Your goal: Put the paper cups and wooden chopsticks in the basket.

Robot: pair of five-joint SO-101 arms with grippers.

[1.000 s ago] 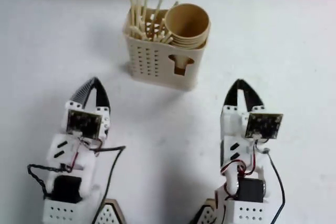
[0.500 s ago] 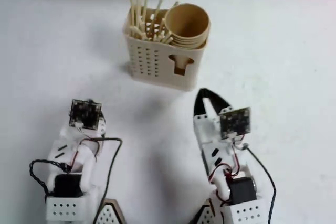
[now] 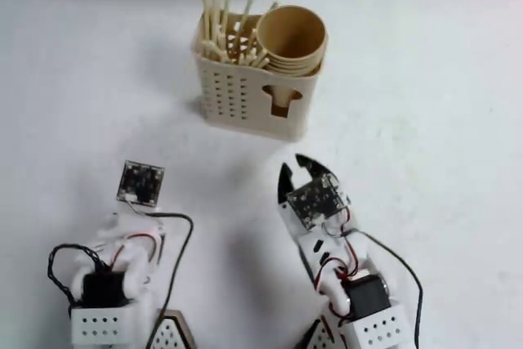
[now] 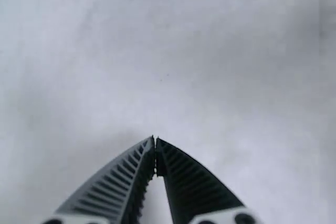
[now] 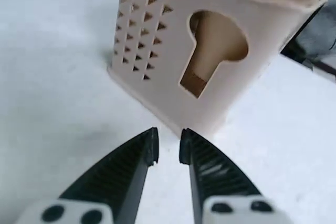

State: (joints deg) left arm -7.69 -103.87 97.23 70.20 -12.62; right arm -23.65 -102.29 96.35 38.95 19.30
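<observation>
The left gripper [image 4: 155, 143] points down at the bare desk [image 4: 210, 51], its fingers pressed together on nothing. It is well short of the basket [image 3: 245, 100] and off to its left. The basket stands upright toward the desk's far side. Wooden chopsticks [image 3: 222, 26] are bunched in its left part, with stacked paper cups [image 3: 292, 34] in its right. The right gripper [image 5: 168, 148], slightly parted and empty, sits near the basket's keyhole-cutout wall, not touching it.
</observation>
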